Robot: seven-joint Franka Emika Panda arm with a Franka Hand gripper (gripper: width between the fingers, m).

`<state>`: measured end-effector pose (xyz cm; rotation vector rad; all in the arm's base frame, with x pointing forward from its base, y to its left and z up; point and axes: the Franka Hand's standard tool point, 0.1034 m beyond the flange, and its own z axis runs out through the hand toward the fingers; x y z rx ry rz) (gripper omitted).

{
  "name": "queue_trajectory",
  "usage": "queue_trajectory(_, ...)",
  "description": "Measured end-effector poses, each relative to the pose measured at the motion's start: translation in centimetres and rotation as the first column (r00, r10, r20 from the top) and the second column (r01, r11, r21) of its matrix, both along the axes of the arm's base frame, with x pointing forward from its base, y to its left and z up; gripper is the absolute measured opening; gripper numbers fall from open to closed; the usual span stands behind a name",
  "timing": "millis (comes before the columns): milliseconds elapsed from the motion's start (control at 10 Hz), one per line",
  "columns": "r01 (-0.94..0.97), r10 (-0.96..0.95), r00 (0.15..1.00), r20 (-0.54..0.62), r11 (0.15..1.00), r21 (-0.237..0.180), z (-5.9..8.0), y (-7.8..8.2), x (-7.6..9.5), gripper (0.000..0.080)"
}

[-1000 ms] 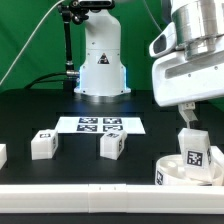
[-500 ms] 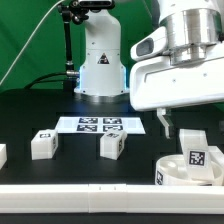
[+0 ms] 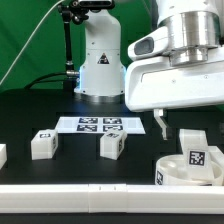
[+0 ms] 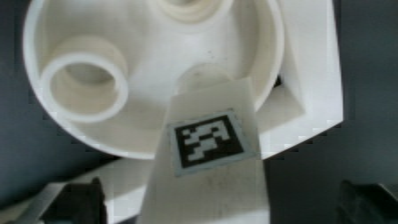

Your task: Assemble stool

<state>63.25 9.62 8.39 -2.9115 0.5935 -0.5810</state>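
My arm (image 3: 178, 70) has just come down near the leg (image 3: 192, 148), which stands up in the seat (image 3: 172, 168) at 5 o'clock on the counter (image 3: 30, 115). The jaws are spread wide and hold nothing. I think this leg is not done yet; another twist comes next.

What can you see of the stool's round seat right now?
The seat is a low round white piece, plastic by its look, lying flat on the black table at the exterior view's right, near the front. Its side bears a black-and-white tag. The wrist view shows a dished face with a round socket. One tagged leg stands upright on it; whether it is fully seated cannot be told. A white corner frame is also seen touching it.
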Motion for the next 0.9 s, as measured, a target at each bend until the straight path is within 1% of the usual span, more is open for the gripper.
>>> queue_trajectory(200, -0.217, 0.213, 0.975, -0.055, 0.974, -0.066, -0.1, 0.0, 0.4, 0.0649)
queue_trajectory(400, -0.345, 0.337, 0.937, -0.097, 0.935, -0.085, 0.4, 0.3, 1.1, 0.0649)
queue_trajectory(600, -0.450, 0.439, 0.892, -0.111, 0.884, -0.123, 0.5, 0.0, 1.2, 0.0649)
queue_trajectory(800, -0.462, 0.449, 0.885, -0.120, 0.878, -0.121, 0.4, -0.1, 1.2, 0.0649)
queue_trajectory(900, -0.466, 0.454, 0.884, -0.116, 0.876, -0.125, 0.6, -0.3, 1.5, 0.0649)
